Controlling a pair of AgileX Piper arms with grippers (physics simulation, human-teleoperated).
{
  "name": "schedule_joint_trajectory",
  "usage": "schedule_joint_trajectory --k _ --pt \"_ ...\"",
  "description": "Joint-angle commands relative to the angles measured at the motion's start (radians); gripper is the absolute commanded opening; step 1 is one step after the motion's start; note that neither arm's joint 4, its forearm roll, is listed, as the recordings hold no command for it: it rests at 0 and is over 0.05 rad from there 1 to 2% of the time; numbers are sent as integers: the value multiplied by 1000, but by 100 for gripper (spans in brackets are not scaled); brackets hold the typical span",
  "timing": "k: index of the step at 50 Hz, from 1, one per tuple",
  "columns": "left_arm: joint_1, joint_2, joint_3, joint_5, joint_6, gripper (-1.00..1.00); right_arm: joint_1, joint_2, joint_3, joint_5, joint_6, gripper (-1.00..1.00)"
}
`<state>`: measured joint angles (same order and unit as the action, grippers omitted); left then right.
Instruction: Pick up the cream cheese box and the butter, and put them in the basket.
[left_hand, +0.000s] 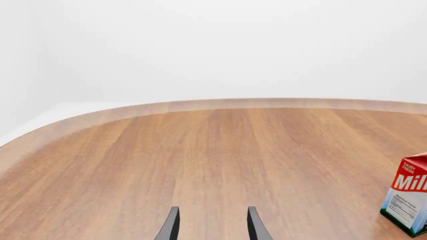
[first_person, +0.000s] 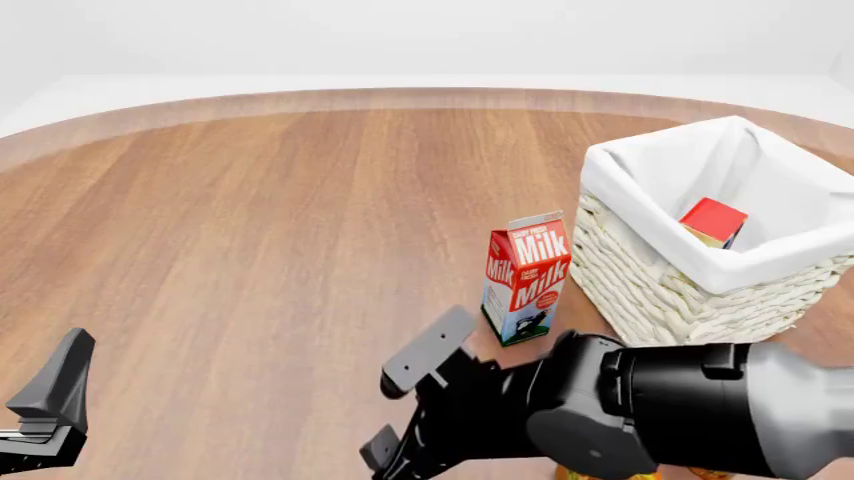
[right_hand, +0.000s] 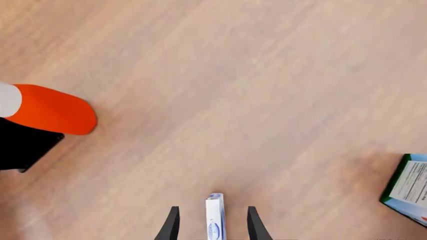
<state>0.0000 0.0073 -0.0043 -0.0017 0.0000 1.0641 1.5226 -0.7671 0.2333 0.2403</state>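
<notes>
The basket (first_person: 667, 290) stands at the right of the table. The butter (first_person: 714, 220) lies inside it against the cloth liner. In the right wrist view the cream cheese box (right_hand: 215, 225), a thin white box with blue marking, shows edge-on between my right gripper's (right_hand: 212, 210) fingers, with a gap on each side. The jaws stand open. In the front view my right gripper (first_person: 403, 405) is low over the table, in front and left of the milk carton, and the box is hidden. My left gripper (left_hand: 212, 222) is open and empty at the front left (first_person: 47, 410).
A red milk carton (first_person: 527, 275) stands upright just left of the basket and also shows in the left wrist view (left_hand: 408, 200) and the right wrist view (right_hand: 407, 187). An orange and black part of the left arm (right_hand: 50, 110) shows in the right wrist view.
</notes>
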Motion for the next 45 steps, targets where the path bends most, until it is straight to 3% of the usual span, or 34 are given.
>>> schedule_joint_trajectory --k 1,45 --pt "0 0 0 0 0 100 4 31 18 -28 14 100" --pt "0 0 0 0 0 100 14 98 48 -88 38 100"
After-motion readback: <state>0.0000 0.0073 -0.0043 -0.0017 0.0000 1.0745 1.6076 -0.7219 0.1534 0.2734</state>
